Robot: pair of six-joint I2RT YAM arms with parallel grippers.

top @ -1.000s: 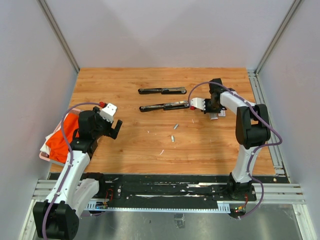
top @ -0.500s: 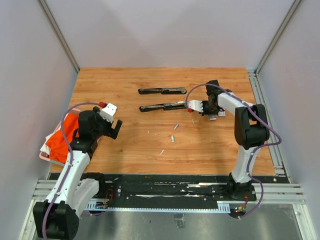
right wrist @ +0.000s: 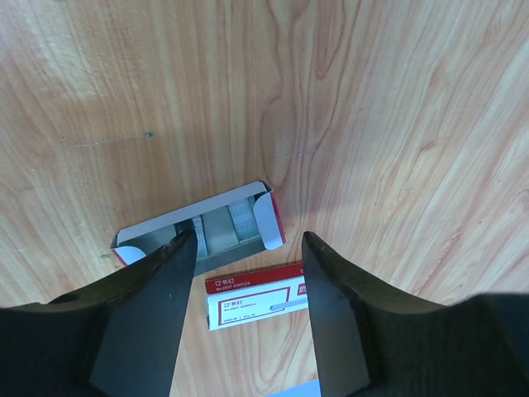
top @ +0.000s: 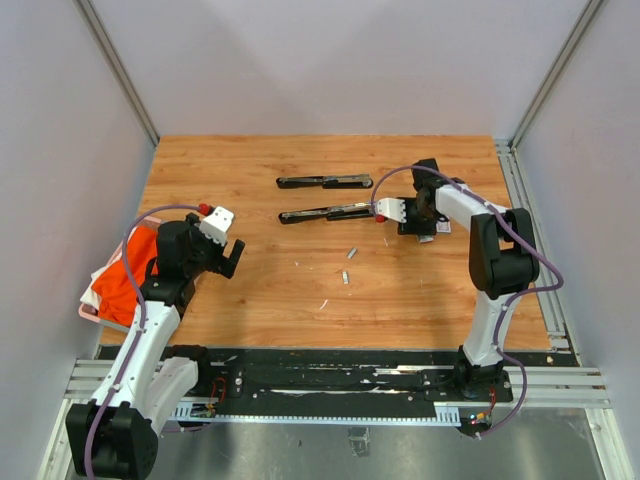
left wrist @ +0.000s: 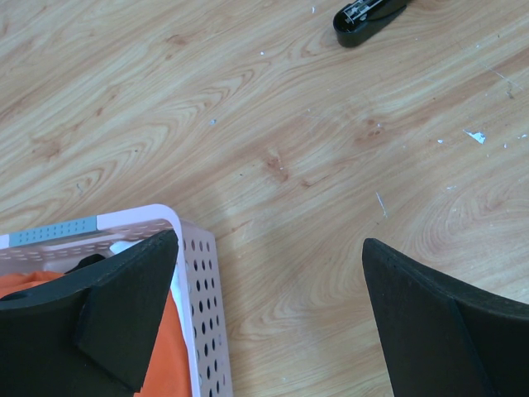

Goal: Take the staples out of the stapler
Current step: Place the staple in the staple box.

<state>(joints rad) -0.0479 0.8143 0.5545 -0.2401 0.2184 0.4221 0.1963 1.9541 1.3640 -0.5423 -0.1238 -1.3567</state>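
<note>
**woodgrain_77:** The right gripper [right wrist: 246,240] has its fingers [right wrist: 140,322] spread, with nothing pinched between them. Under the gap lie an open staple tray [right wrist: 198,227] and its red-and-white sleeve [right wrist: 256,302], flat on the table [top: 250,160] toward its right edge. What step is that?

**yam_fan:** In between picks, I'd guess. The nearer stapler [top: 330,212] lies flipped open, its right end just beside that gripper. A second stapler [top: 324,181] sits beyond it toward the far edge. The staples [top: 351,252] are loose strips near the table's middle, apart from both staplers. The left gripper [left wrist: 269,241] gapes wide too, holding nothing, by the pink basket [left wrist: 194,273] at the left edge. The next move probably calls for lining up over the open magazine and closing narrowly on any strip inside. Can't tell from here whether one's left.
</note>
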